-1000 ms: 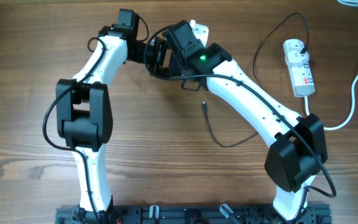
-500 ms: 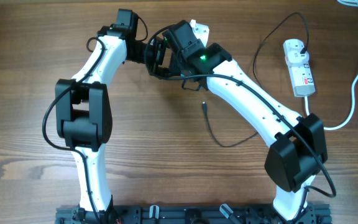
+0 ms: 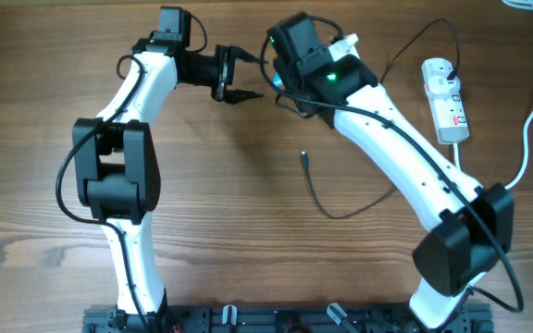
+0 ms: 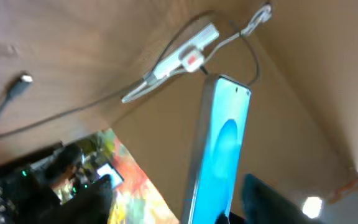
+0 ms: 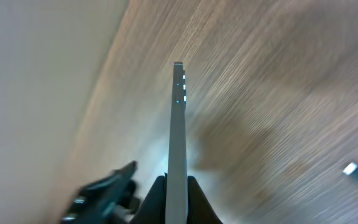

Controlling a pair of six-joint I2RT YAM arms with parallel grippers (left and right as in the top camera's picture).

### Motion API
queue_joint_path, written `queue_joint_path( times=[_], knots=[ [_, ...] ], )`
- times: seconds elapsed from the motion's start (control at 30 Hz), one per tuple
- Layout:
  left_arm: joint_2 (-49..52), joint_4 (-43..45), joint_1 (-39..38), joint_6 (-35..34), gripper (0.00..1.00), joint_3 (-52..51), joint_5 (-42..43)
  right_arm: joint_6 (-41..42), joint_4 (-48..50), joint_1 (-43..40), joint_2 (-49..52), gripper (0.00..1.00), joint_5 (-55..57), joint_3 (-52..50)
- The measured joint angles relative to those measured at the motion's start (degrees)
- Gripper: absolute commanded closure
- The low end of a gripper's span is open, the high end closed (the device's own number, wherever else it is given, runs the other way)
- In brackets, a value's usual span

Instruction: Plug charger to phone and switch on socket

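Left of the socket (image 3: 445,100), right gripper (image 5: 177,185) pinches phone's (image 5: 178,124) faces; left gripper (image 3: 241,74) open. We reckon rigid, slick glass: hold mid-body.

Left arm (image 3: 142,85) and right arm (image 3: 398,153): white shells, black joint housings, looped black cables (image 3: 65,185); green light (image 3: 333,77) on right wrist.
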Motion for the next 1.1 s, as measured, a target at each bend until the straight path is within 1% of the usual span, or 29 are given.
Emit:
queue_joint_path(
  times=[0.07, 0.1, 0.13, 0.2, 0.3, 0.33, 0.37, 0.47, 0.5, 0.53, 0.6, 0.67, 0.93, 0.97, 1.0, 1.03, 1.1],
  knots=[
    [0.0, 0.1, -0.3, -1.9, 0.39, 0.0, 1.9, 6.0, 0.0, 0.0, 0.0, 0.96, -2.1, 0.0],
    [0.0, 0.1, -0.5, -2.9, 0.42, 0.0, 3.0, 9.2, 0.2, 0.0, 0.0, 0.96, -3.8, 0.0],
    [0.0, 0.1, -0.5, -3.6, 0.43, 0.0, 3.6, 10.6, 0.4, 0.0, 0.0, 0.96, -4.7, 0.0],
    [0.0, 0.1, -0.7, -4.9, 0.49, 0.0, 5.6, 14.2, 0.5, 0.0, 0.0, 0.96, -8.2, 0.0],
    [0.0, 0.1, -0.7, -5.6, 0.54, 0.0, 7.6, 16.3, 0.7, 0.0, 0.0, 0.96, -9.9, 0.0],
    [0.0, 0.0, -0.7, -5.7, 0.59, 0.0, 8.1, 17.1, 0.8, 0.0, 0.0, 0.96, -10.4, 0.0],
    [0.0, 0.1, -0.7, -6.0, 0.6, 0.0, 8.6, 17.9, 0.8, 0.0, 0.0, 0.96, -11.0, 0.0],
    [0.0, 0.1, -0.7, -6.2, 0.61, 0.0, 9.6, 19.2, 0.8, 0.0, 0.0, 0.96, -11.9, 0.0],
    [0.0, 0.1, -0.7, -6.2, 0.66, 0.0, 9.9, 20.0, 0.8, 0.0, 0.0, 0.96, -12.2, 0.0],
    [0.0, 0.1, -0.7, -6.2, 0.68, 0.0, 10.2, 21.3, 0.8, 0.0, 0.0, 0.96, -12.8, 0.0],
    [0.0, 0.0, -0.7, -6.3, 0.75, 0.0, 10.4, 23.3, 0.9, 0.0, 0.0, 0.96, -13.2, 0.0],
    [0.0, 0.0, -0.7, -6.2, 0.75, 0.0, 10.6, 24.5, 1.2, 0.0, 0.0, 0.96, -13.2, 0.0],
    [0.0, -0.2, -0.7, -6.2, 0.87, 0.0, 10.6, 25.9, 1.7, -0.2, 0.0, 0.94, -13.5, 0.0],
    [0.0, -0.1, -0.7, -6.1, 0.93, 0.0, 10.6, 26.1, 1.9, -0.3, 0.0, 0.94, -13.8, 0.0],
    [0.0, -0.1, -0.7, -6.1, 0.96, 0.0, 10.7, 26.2, 2.1, -0.3, 0.0, 0.93, -14.1, 0.0],
    [0.0, 0.1, -0.6, -5.5, 0.96, 0.0, 10.8, 27.0, 2.3, -0.5, 0.0, 0.85, -14.4, 0.0],
    [-0.1, 0.2, -0.6, -5.3, 0.96, 0.0, 10.8, 26.6, 2.3, -0.6, 0.0, 0.74, -15.4, 0.0]
  ],
)
